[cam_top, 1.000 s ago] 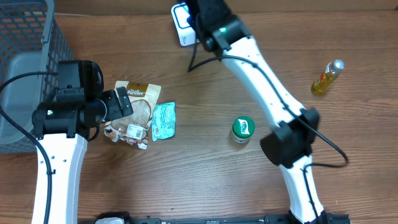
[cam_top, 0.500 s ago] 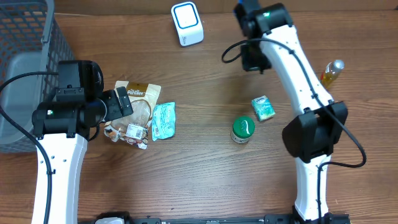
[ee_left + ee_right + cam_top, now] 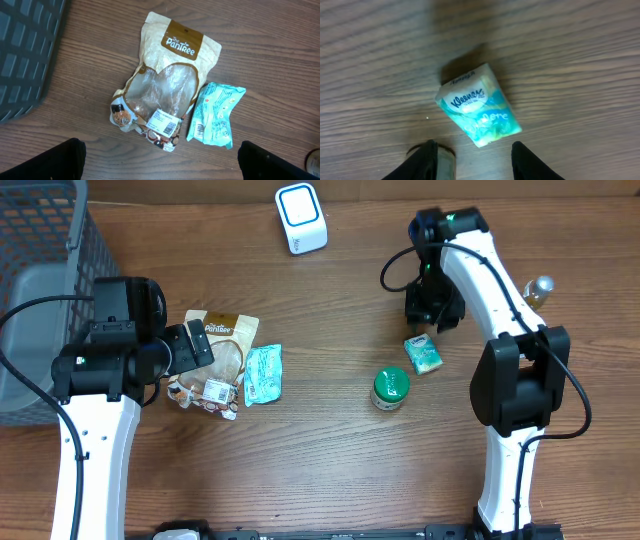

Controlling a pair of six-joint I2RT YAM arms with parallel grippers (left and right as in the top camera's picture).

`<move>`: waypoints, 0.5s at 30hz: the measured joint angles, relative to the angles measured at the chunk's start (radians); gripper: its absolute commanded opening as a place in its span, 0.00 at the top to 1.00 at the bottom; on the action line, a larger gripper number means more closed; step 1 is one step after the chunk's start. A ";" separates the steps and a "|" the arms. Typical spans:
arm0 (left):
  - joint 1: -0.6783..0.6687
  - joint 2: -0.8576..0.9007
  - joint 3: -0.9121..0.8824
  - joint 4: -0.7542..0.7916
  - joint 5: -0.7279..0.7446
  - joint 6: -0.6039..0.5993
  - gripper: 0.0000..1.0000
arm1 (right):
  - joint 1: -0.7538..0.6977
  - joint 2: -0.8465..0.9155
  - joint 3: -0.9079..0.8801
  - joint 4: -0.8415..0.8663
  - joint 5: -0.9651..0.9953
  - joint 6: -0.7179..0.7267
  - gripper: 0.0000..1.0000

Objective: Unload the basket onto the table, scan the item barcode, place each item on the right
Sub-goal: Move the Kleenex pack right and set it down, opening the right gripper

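Note:
A small teal Kleenex tissue pack [image 3: 424, 353] [image 3: 479, 106] lies flat on the wooden table, free of any grip. My right gripper [image 3: 432, 308] [image 3: 475, 162] hovers just behind it, open, with nothing between its fingers [image 3: 530, 162]. The white and blue scanner [image 3: 301, 218] stands at the back, left of the right arm. My left gripper [image 3: 192, 346] [image 3: 165, 167] is wide open above a beige Pantree snack bag [image 3: 222, 340] [image 3: 172, 75] and a teal packet [image 3: 264, 374] [image 3: 216, 114], touching neither.
A green-lidded jar [image 3: 390, 389] [image 3: 447, 162] stands just left of the tissue pack. A yellow bottle [image 3: 530, 302] stands at the far right. A grey plastic basket [image 3: 40, 280] [image 3: 25, 50] fills the left edge.
The right arm swung from the scanner to the right side of the table. The tissue pack now lies next to the jar, and the right jaws have opened. The left arm stayed still.

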 measured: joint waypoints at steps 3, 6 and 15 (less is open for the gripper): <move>0.000 0.000 0.000 0.000 0.000 0.000 0.00 | 0.004 0.001 -0.086 0.052 -0.016 0.001 0.53; 0.000 0.000 0.000 0.000 0.000 0.000 0.01 | 0.004 0.002 -0.170 0.126 -0.024 0.000 0.51; 0.000 0.000 0.000 0.000 0.000 0.000 0.00 | 0.003 0.003 -0.276 0.180 0.047 0.000 0.53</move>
